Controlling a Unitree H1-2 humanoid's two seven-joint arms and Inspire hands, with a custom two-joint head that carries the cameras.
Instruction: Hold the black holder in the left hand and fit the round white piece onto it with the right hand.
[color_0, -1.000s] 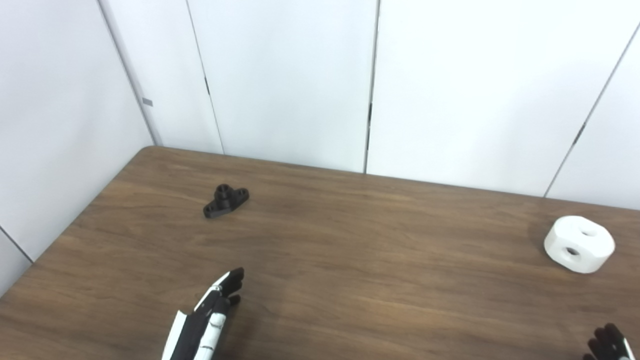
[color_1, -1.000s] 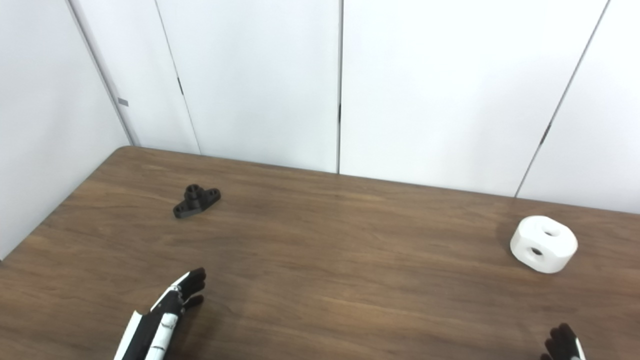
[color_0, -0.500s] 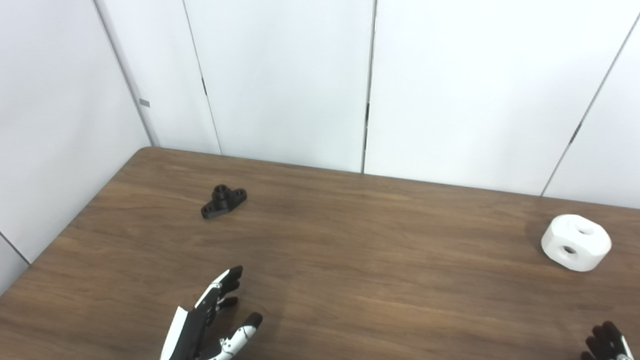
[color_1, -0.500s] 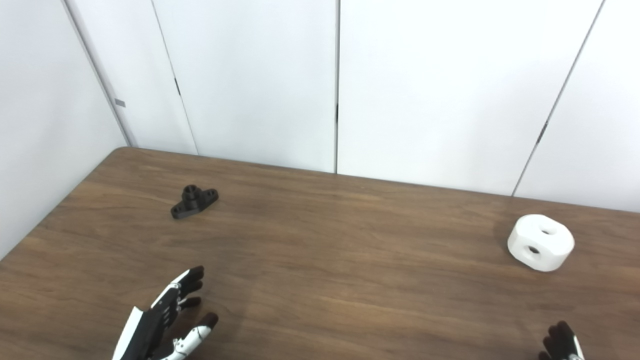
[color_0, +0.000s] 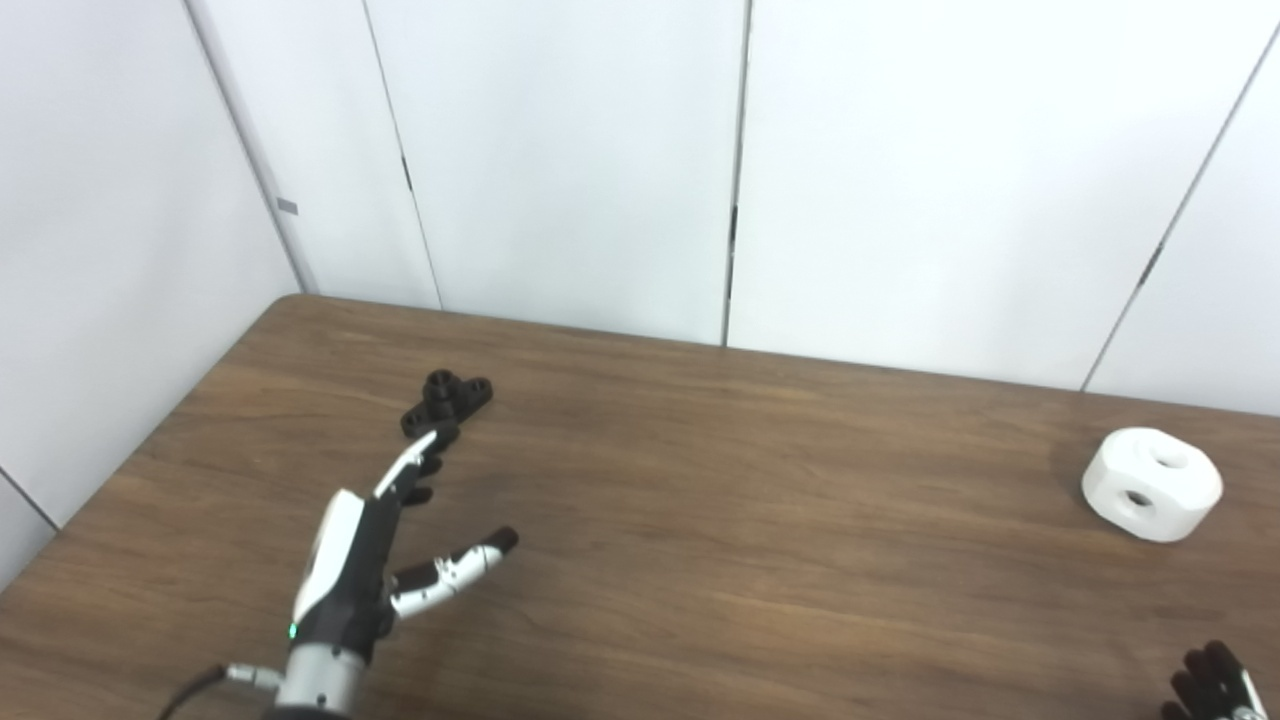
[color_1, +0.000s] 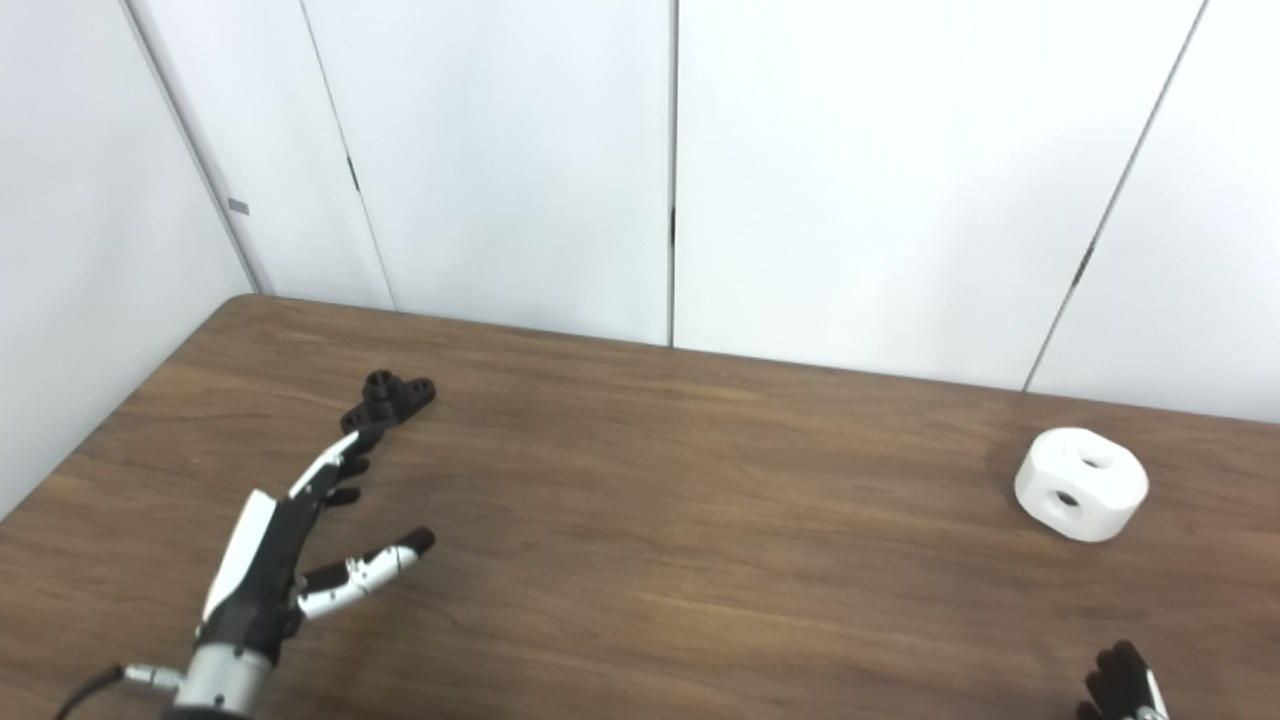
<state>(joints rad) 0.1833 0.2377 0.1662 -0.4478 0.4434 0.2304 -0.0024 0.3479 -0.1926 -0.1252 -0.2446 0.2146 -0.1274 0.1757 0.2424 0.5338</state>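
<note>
The black holder (color_0: 447, 400) lies flat on the brown table (color_0: 700, 500) at the far left. My left hand (color_0: 372, 545) is open, fingers stretched toward the holder and thumb spread to the right; its fingertips (color_0: 433, 440) reach the holder's near end, and I cannot tell if they touch. The holder and the left hand (color_1: 290, 545) also show in the right eye view. The round white piece (color_0: 1152, 484), with two holes, sits at the far right of the table. Only the dark fingertips of my right hand (color_0: 1212, 685) show at the bottom right corner, well short of the white piece.
White wall panels (color_0: 740, 160) stand right behind the table's far edge and along its left side. A thin cable (color_0: 195, 685) runs from the left wrist at the bottom.
My left hand has reached forward from the near edge to the black holder, with the thumb spread out. The right hand, the holder and the white piece have stayed still.
</note>
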